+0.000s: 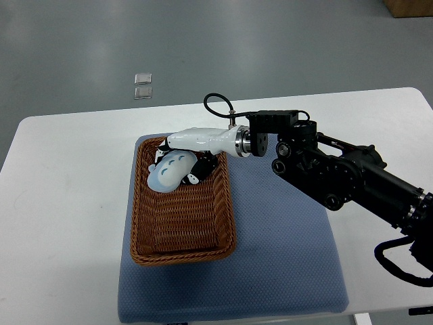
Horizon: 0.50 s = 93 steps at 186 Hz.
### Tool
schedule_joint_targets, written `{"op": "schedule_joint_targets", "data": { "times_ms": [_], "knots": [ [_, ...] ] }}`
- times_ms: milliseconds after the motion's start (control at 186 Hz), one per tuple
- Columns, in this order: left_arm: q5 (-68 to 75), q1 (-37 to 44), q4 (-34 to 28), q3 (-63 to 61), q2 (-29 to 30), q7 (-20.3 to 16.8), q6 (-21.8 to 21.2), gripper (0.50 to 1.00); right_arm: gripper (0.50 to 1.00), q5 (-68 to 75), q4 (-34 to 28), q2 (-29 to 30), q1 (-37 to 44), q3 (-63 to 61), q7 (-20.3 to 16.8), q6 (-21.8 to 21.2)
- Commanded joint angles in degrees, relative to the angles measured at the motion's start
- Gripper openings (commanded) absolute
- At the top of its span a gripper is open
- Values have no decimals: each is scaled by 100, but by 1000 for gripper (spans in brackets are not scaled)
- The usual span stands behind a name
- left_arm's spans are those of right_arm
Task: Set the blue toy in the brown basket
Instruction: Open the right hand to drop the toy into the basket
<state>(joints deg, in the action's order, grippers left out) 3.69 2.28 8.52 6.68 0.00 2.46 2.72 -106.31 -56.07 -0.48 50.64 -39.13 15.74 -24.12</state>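
Wicker brown basket (181, 217) sits on blue mat (284, 244), white table (61, 203) underneath. Blue toy (169, 170) is inside basket's far end, w/ right hand (186, 162) curled round it, fingers clamped on toy. Step: placement, near done. Next probably: loosen fingers, lift arm clear w/o dragging toy out.

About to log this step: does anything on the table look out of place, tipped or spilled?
Nothing stands out. The brown basket sits upright on the blue mat, and the right hand holds the blue toy over its far end. No spill shows.
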Motion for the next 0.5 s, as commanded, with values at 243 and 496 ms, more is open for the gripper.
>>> {"op": "schedule_joint_targets", "data": {
  "times_ms": [243, 496],
  "knots": [
    [0, 0, 0, 0, 0, 0, 0, 1000, 913, 101, 9, 4, -238, -192, -19, 83],
    [0, 0, 0, 0, 0, 0, 0, 1000, 913, 1041, 325, 22, -616, -1756, -897, 487]
  ]
}}
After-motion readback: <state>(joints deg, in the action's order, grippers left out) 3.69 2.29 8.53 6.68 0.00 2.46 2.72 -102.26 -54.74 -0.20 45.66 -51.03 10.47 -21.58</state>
